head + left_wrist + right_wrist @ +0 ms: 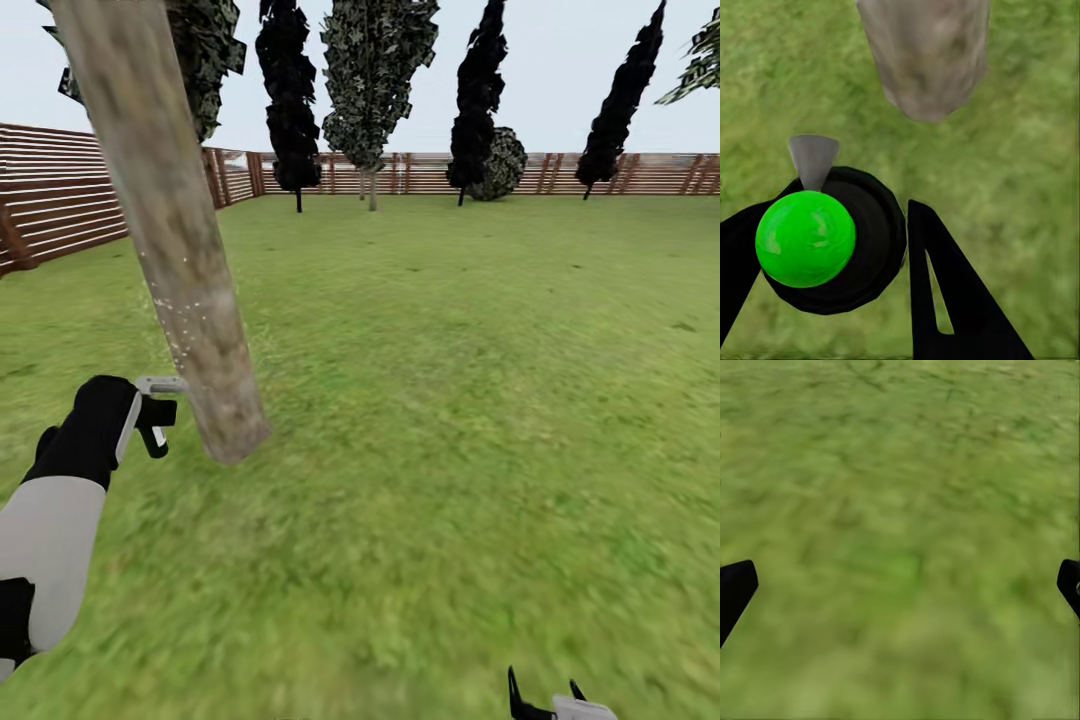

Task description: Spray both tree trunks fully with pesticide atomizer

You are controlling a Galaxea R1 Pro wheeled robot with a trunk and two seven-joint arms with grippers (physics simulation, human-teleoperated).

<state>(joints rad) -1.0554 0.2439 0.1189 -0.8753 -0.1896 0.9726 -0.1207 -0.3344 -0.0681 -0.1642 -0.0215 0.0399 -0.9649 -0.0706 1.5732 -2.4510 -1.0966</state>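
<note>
The near tree trunk, pale grey-beige and leaning, rises from the grass floor at the left. Whitish pesticide specks dot its lower left side. My left gripper is shut on the pesticide atomizer, whose grey nozzle points at the trunk from close by. In the left wrist view the atomizer shows a bright green ball on a black body between my fingers, with its nozzle toward the trunk's base. My right gripper hangs open over bare grass, fingertips wide apart.
A second pale-trunked tree stands far off by the brown slat fence, among several dark pointed trees. The fence runs along the left and the back. Open lawn stretches to the right of the near trunk.
</note>
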